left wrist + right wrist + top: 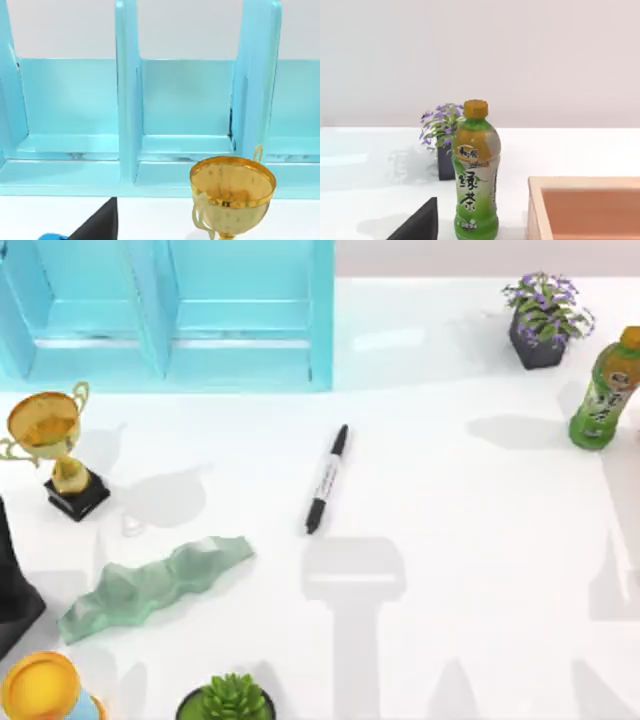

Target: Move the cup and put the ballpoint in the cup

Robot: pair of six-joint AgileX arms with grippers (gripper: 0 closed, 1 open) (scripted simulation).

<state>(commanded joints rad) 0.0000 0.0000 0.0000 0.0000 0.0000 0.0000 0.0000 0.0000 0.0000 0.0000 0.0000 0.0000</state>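
Ballpoint (pixel 326 480) lies bare on the table (pixel 480 540); tool states: cannot tell.

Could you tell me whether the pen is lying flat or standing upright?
Lying flat: the pen rests lengthwise on the table, apart from everything else.

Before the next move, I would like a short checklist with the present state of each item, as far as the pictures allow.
1. Ballpoint lies flat on the bare table, near the middle, nothing touching it: ok.
2. Room around the ballpoint for a grasp; the green wavy piece and gold trophy lie well apart to the left: ok.
3. Cup position known: ok.
4. Claw state of either arm: cannot tell.
5. Green bottle stands upright at the right edge, beside the flower pot, far from the ballpoint: ok.
6. Blue shelf stands at the back left, clear of the ballpoint: ok.
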